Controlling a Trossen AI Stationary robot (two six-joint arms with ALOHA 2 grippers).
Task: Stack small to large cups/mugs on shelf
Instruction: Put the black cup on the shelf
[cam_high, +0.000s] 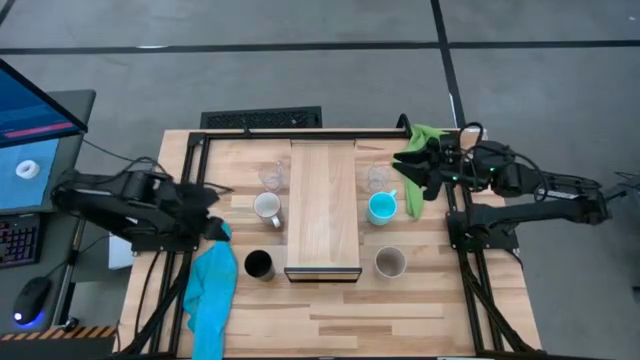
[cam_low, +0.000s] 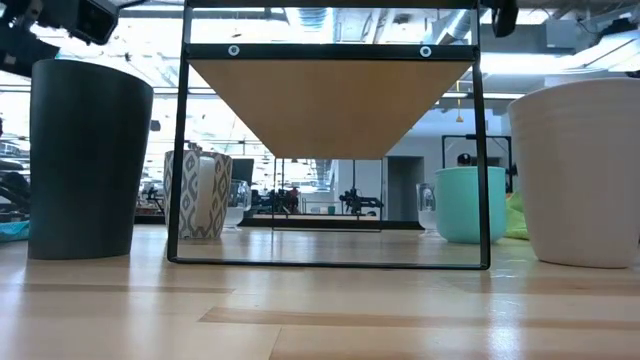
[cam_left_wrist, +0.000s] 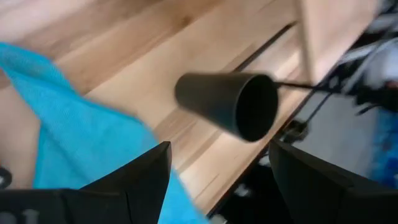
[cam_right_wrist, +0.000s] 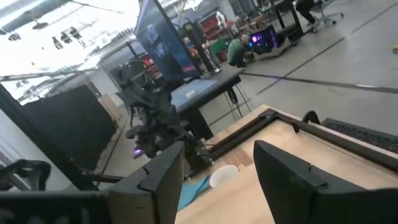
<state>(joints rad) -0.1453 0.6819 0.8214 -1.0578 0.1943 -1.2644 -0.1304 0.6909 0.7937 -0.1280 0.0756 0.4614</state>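
The light-wood shelf (cam_high: 322, 210) stands mid-table on a black frame. Left of it on the tabletop are a clear glass cup (cam_high: 271, 177), a white mug (cam_high: 267, 208) and a black cup (cam_high: 259, 264). Right of it are a second glass cup (cam_high: 378, 178), a turquoise mug (cam_high: 381, 208) and a beige-grey cup (cam_high: 390, 262). All stand upright on their bases. My left gripper (cam_left_wrist: 217, 180) hovers open at the table's left, above the far end of the blue cloth. My right gripper (cam_right_wrist: 217, 180) is open and raised at the far right, holding nothing.
A blue cloth (cam_high: 212, 285) lies over the table's near left edge, beside the black cup. A green cloth (cam_high: 425, 145) lies at the far right by my right arm. Black frame rails run along both table sides. Bare tabletop shows in front of the shelf.
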